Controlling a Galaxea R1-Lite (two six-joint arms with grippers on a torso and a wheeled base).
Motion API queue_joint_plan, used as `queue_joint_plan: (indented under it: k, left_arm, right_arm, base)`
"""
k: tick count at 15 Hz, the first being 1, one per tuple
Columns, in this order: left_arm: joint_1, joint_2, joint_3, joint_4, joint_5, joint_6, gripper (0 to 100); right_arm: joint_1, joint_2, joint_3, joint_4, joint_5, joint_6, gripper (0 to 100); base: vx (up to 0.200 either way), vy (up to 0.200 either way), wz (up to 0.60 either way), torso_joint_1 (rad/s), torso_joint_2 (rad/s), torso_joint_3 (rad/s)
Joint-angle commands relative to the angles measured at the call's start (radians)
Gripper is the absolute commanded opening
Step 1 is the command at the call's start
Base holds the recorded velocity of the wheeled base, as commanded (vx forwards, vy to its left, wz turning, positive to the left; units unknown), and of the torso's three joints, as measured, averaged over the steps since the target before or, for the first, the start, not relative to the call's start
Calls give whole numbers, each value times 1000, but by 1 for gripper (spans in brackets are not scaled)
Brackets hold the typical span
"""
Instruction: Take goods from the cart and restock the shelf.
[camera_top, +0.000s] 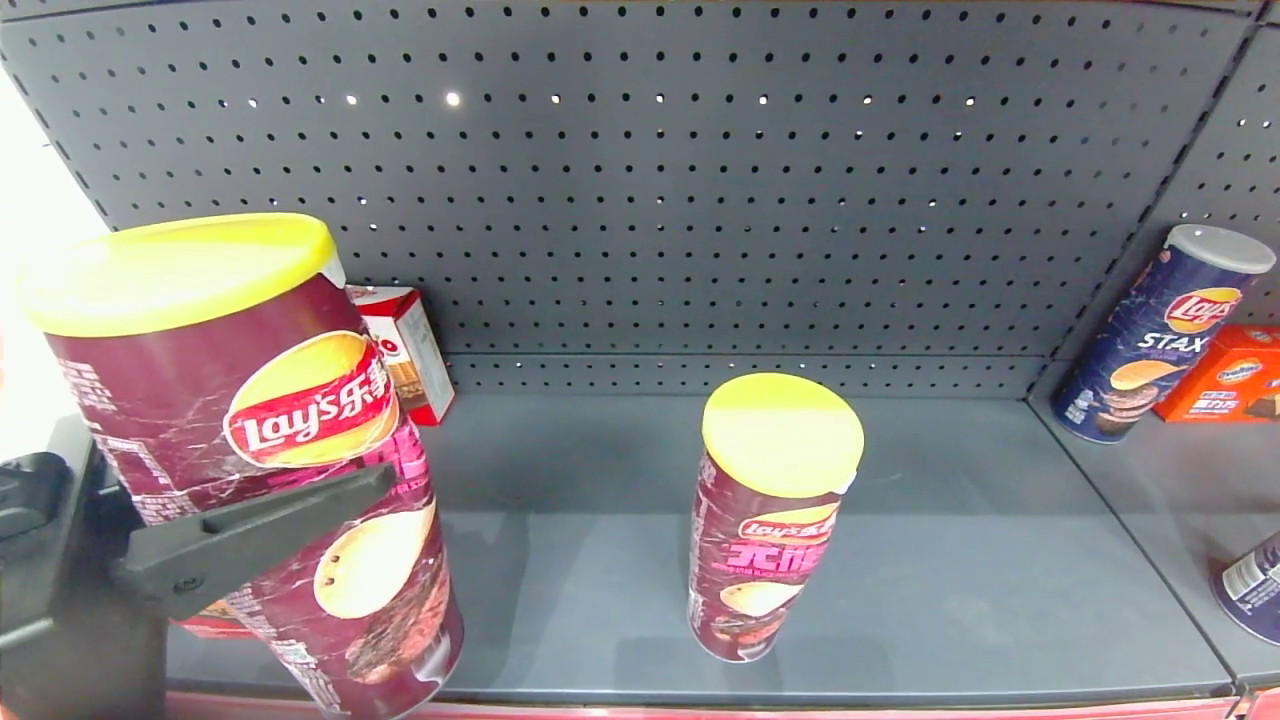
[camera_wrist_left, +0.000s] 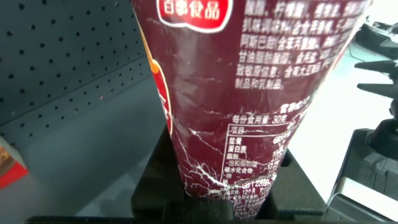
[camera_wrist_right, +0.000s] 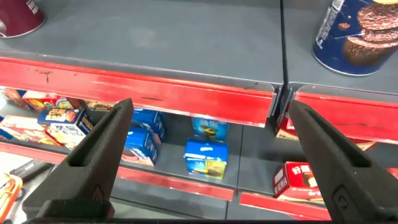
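chip can (camera_top: 240, 400) lid up, long axis tilted left, in left gripper (camera_top: 305, 505)

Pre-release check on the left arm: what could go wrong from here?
The held chip can leans in the left gripper, low over the front of the shelf. If it is released tilted, it may topple, possibly off the edge. If it is pushed deeper, it could knock the red-and-white box behind it.
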Motion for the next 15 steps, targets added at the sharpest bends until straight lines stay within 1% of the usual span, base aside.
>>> queue_joint_plan:
  k: [1, 2, 3, 4, 5, 6, 8, 10, 11, 12, 13, 14, 15]
  left_arm:
    - [-3, -1, -15, 6, -2, 0, 0]
    - [-3, -1, -15, 14, 0, 3, 0]
    - [-6, 4, -25, 26, 6, 23, 0]
    - [-8, 14, -29, 32, 9, 60, 0]
    - [-8, 27, -34, 29, 4, 61, 0]
    - [-11, 88, -81, 20, -2, 61, 0]
    - [-15, 168, -163, 19, 1, 49, 0]
    - [-68, 240, -221, 12, -2, 34, 0]
    - [-78, 255, -232, 11, -2, 28, 0]
    - [-83, 310, -266, 12, -3, 24, 0]
    - [-89, 356, -276, 3, -2, 31, 0]
    - [-92, 382, -276, -21, 0, 35, 0]
    - [-83, 453, -266, -138, 6, 37, 0]
  right_arm:
    - [0, 6, 0, 1, 0, 0, 100]
    - [0, 6, 0, 1, 0, 0, 100]
    - [0, 6, 0, 1, 0, 0, 100]
    - [1, 6, 0, 1, 0, 0, 100]
    - [1, 6, 0, 1, 0, 0, 100]
    - [1, 6, 0, 1, 0, 0, 100]
    - [0, 6, 0, 1, 0, 0, 100]
    - [0, 6, 0, 1, 0, 0, 100]
    - [0, 6, 0, 1, 0, 0, 100]
    - [0, 6, 0, 1, 0, 0, 100]
    - [0, 6, 0, 1, 0, 0, 100]
    - [0, 6, 0, 1, 0, 0, 100]
    - [1, 6, 0, 1, 0, 0, 100]
  base:
    - [0, 0, 0, 0, 0, 0]
    - [0, 0, 0, 0, 0, 0]
    - [0, 0, 0, 0, 0, 0]
    - [0, 0, 0, 0, 0, 0]
    - [0, 0, 0, 0, 0, 0]
    - [0, 0, 0, 0, 0, 0]
    - [0, 0, 0, 0, 0, 0]
    - [0, 0, 0, 0, 0, 0]
    - [0, 0, 0, 0, 0, 0]
    - [0, 0, 0, 0, 0, 0]
    - [0, 0, 0, 0, 0, 0]
    - [0, 0, 0, 0, 0, 0]
    - [0, 0, 0, 0, 0, 0]
